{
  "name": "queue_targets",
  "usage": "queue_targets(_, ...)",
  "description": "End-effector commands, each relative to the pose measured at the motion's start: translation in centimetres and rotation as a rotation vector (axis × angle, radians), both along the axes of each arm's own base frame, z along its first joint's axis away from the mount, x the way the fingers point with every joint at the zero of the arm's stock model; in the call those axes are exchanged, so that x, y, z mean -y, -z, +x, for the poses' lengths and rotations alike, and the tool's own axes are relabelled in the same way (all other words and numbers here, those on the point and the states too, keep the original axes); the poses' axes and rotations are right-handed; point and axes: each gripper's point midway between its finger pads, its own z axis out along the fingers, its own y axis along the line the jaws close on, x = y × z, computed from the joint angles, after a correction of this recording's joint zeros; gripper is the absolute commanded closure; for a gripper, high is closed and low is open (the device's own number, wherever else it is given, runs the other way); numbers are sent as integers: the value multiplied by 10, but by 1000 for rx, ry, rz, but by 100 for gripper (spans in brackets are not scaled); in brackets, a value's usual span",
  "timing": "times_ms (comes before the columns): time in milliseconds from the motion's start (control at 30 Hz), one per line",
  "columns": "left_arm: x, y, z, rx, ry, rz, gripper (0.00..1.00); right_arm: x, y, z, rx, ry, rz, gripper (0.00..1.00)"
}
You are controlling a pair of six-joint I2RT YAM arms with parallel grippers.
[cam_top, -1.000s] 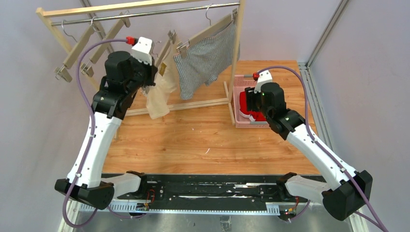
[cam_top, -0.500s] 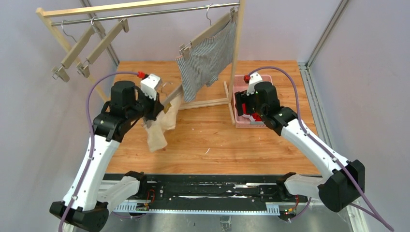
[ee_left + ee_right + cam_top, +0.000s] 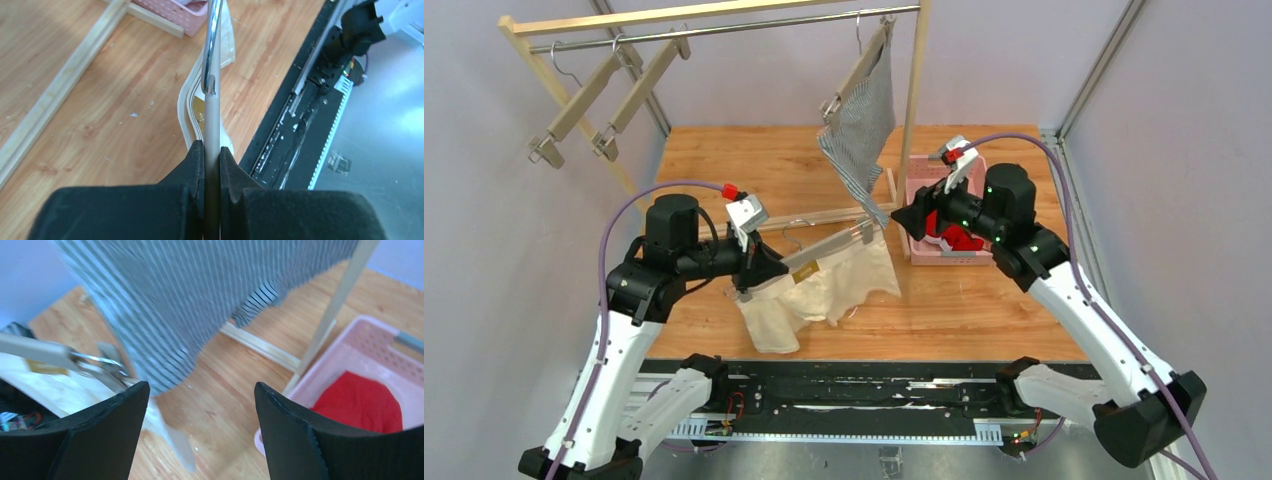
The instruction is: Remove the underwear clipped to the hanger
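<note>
We saw the left gripper [image 3: 211,146] pressed tight on the wooden bar of a hanger [image 3: 212,112], its fingers pinching the bar from both sides near one end. This hanger was off the rail [image 3: 724,27] and lay low over the table [image 3: 724,160]. It slanted up from the gripper toward the pink basket [image 3: 944,258], with its metal hook [image 3: 796,228] pointing to the far side. The cream shorts [image 3: 829,290] were clipped to it and drooped below the bar in front of the left arm; we could not tell whether their lower edge touched the wood. The right gripper [image 3: 904,221] hung with its fingers spread wide and nothing between them, just beside the raised end of the hanger and near the left wall of the basket. The red shorts [image 3: 959,238] lay inside that basket. The striped shorts [image 3: 861,115] hung from a second hanger [image 3: 856,68] on the rail, steeply tilted, above and behind the right gripper. Two bare hangers [image 3: 574,105] hung side by side toward the left end of the rail, well apart from both arms.
</note>
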Motion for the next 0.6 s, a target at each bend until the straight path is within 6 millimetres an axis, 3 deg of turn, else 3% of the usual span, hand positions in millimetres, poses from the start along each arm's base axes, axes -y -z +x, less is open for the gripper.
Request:
queue_targets(0, 14, 3, -13, 0, 133, -33, 100, -9, -68, -27, 128, -121, 146, 21)
queue_targets(267, 27, -3, -25, 15, 262, -64, 100, -30, -93, -51, 125, -294, 252, 21)
queue_targets(567, 26, -11, -16, 43, 248, -50, 100, -42, -70, -75, 51, -461, 256, 21)
